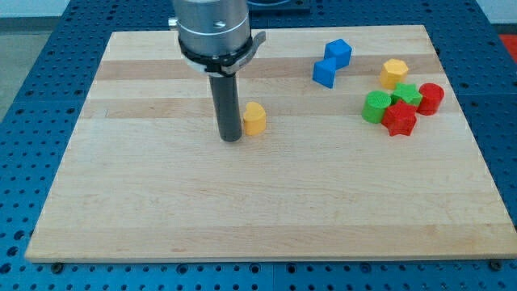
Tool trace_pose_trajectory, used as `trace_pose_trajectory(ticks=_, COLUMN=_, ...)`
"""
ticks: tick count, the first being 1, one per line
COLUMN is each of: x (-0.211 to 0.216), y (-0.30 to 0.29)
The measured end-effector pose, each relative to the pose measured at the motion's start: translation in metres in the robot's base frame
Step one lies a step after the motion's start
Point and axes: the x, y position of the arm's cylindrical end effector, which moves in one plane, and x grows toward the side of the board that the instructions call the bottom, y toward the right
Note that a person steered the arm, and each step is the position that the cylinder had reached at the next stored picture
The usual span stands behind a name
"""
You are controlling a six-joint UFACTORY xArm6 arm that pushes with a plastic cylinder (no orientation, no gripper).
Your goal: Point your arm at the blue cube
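A blue cube (338, 52) sits near the view's top right on the wooden board (242, 210), with a second blue block (325, 72) just below and left of it. My tip (230, 139) rests on the board left of centre, right beside a small yellow block (254, 118) on its right. The blue cube lies well to the right of and above my tip.
At the view's right stand a yellow hexagonal block (394, 73), a green block (376, 107), a green star-shaped block (406, 94), a red star-shaped block (399, 119) and a red block (430, 98), packed close together.
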Motion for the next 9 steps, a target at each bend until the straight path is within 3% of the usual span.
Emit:
trace_pose_trajectory(ticks=3, x=-0.020, y=0.036)
trace_pose_trajectory(ticks=4, x=-0.019, y=0.027)
trace_pose_trajectory(ticks=5, x=-0.036, y=-0.019)
trace_pose_trajectory(ticks=7, x=-0.134, y=-0.025)
trace_pose_trajectory(ticks=9, x=-0.206, y=0.063)
